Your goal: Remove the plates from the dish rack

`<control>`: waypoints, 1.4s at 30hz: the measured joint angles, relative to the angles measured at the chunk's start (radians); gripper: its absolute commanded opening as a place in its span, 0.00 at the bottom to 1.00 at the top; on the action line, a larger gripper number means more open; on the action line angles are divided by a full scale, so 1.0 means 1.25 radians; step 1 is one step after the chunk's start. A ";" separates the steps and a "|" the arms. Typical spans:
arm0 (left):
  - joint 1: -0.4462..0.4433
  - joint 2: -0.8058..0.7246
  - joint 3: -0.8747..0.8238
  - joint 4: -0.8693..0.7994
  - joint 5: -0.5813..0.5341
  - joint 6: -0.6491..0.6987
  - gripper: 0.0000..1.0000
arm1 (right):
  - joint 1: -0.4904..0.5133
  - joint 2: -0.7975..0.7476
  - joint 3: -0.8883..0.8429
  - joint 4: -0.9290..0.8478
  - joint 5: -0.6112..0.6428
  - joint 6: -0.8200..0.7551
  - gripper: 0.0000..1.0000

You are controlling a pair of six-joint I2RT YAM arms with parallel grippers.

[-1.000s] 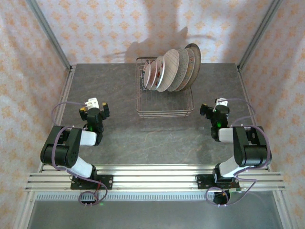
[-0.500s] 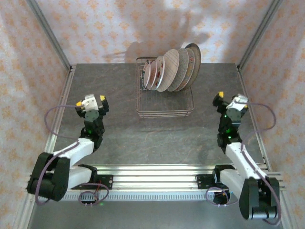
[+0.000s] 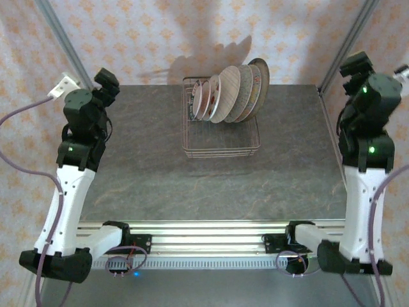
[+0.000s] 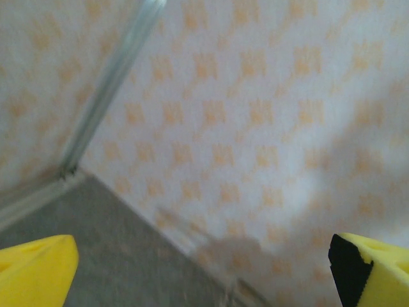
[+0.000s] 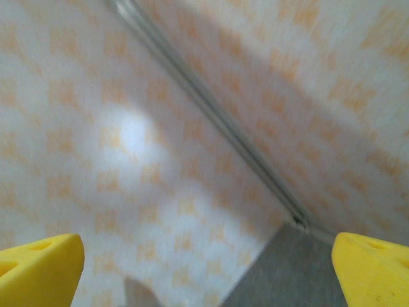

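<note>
The dish rack (image 3: 221, 144), a wire basket, sits at the back middle of the grey table. Several plates (image 3: 226, 94) stand on edge in its rear half, leaning right, the larger beige ones at the right. My left gripper (image 3: 107, 82) is raised high over the table's left rear, well apart from the rack. The left wrist view shows its yellow fingertips (image 4: 35, 268) spread wide, open, with just wall and table corner between them. My right gripper (image 3: 356, 64) is raised over the right rear corner, also open, with yellow fingertips (image 5: 38, 262) far apart facing the wall.
Patterned walls enclose the table (image 3: 160, 173) on three sides, with metal posts (image 3: 69, 50) at both back corners. An aluminium rail (image 3: 204, 240) runs along the near edge, carrying both arm bases. Purple cables (image 3: 16, 160) loop out beside each arm.
Both arms have risen from a folded low pose near the table's front to tall upright poses, the grippers swinging up and outward toward the back corners. The rack and plates have not moved.
</note>
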 measured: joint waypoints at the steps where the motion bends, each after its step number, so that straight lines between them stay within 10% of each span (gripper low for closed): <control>1: -0.015 0.017 0.021 -0.034 0.017 -0.004 0.99 | 0.007 0.025 0.018 -0.028 -0.013 0.001 0.95; 22: -0.206 0.027 0.049 -0.168 0.352 0.079 0.99 | 0.115 0.612 0.429 -0.371 -0.253 -0.208 0.48; 42: -0.220 -0.041 0.030 -0.157 0.378 0.127 0.99 | 0.126 0.779 0.580 -0.378 -0.309 -0.245 0.42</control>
